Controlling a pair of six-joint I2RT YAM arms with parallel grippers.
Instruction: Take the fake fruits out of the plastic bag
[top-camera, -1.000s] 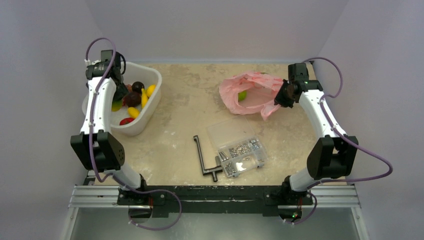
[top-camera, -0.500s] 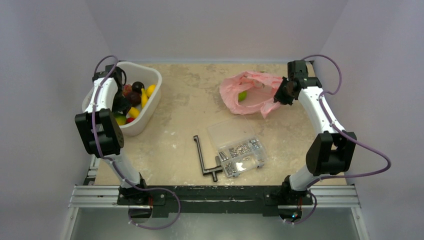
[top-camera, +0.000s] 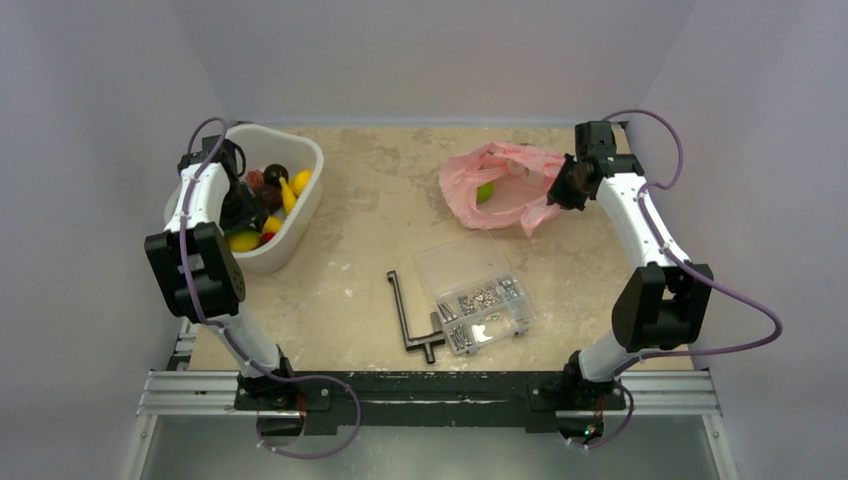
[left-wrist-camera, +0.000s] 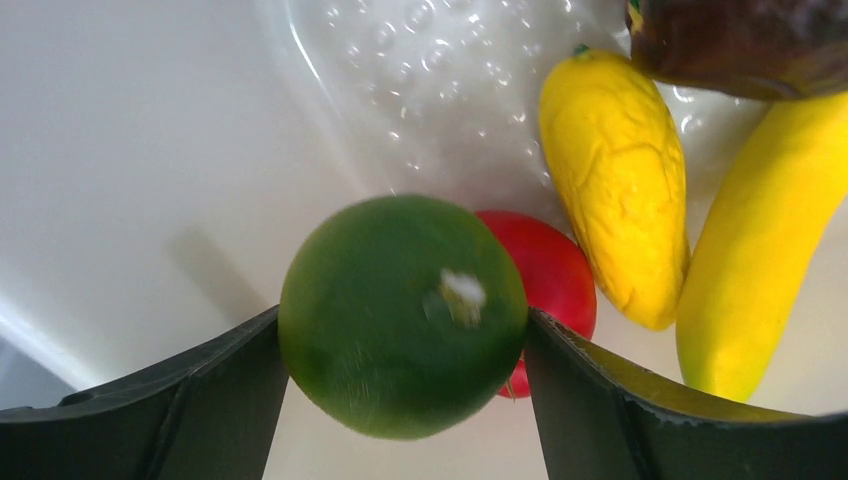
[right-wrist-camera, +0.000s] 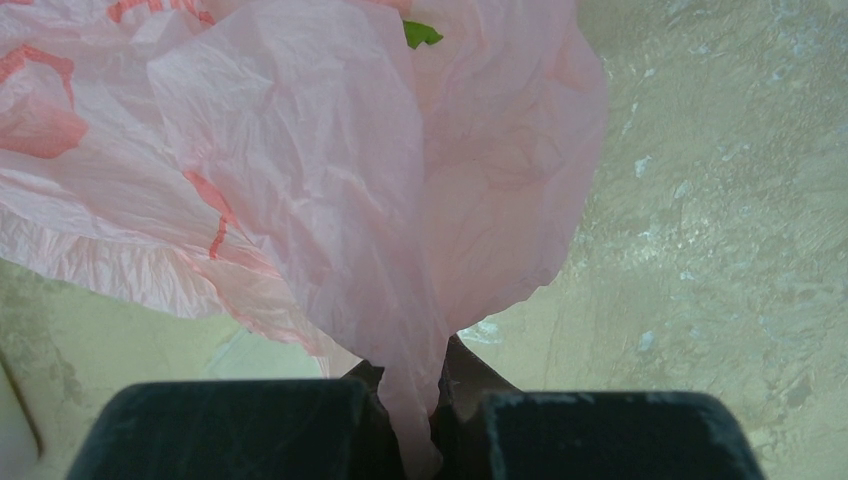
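Beige table (top-camera: 370, 200): your stone-look top, with pale walls (top-camera: 430, 50) around it.
Pink bag (top-camera: 520, 205): far right on the table, a lime (top-camera: 485, 191) inside.
Right claw (right-wrist-camera: 412, 378): pinching the bag's right edge.
Left claw (left-wrist-camera: 402, 335): letting go of a green fruit (left-wrist-camera: 400, 310) inside the white basket (top-camera: 310, 165), far left.
Other fruits (top-camera: 275, 190): lying in that basket.

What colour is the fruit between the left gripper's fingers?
Green: the mango sits within the left gripper, clearest in the left wrist view.

Red print on plastic bag (right-wrist-camera: 300, 150) unreadable.
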